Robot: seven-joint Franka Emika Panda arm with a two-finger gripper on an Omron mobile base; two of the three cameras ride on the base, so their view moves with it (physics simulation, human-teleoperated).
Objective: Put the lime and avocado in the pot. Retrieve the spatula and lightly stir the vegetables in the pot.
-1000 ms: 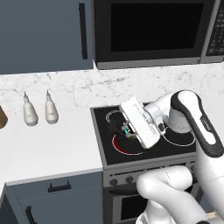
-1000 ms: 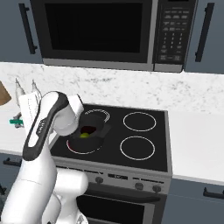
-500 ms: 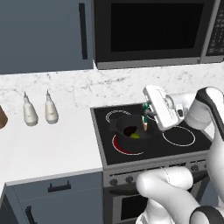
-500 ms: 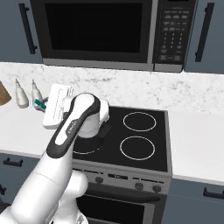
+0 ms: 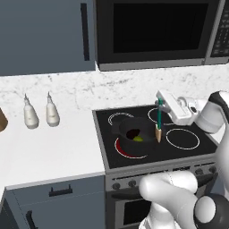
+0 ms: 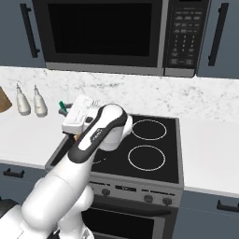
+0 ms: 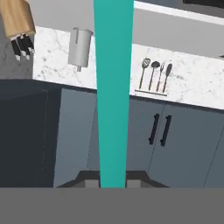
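The dark grey pot [image 5: 123, 129] stands on the front-left burner of the stove. Inside it lie the yellow-green lime [image 5: 139, 138] and, just behind it, the dark avocado [image 5: 133, 133], which barely stands out from the pot's dark inside. My gripper [image 5: 159, 102] is shut on the teal handle of the spatula [image 5: 159, 117], which hangs upright with its tan-orange blade at the pot's right rim. From the right base my arm hides the pot; the spatula's [image 6: 61, 106] handle end pokes out by the gripper [image 6: 74, 116]. The teal spatula handle [image 7: 113, 87] runs up between the gripper's [image 7: 113, 178] fingers.
Two white bottles [image 5: 31, 117] [image 5: 52, 115] stand on the counter left of the stove [image 5: 188, 154], with a wooden knife block [image 5: 2, 120] at the left edge. A microwave [image 5: 156, 31] hangs above. The right burners [image 6: 147, 158] are bare.
The gripper swung from over the pot's left side to its right side and rose slightly. The spatula turned upright, blade down at the pot's right rim.
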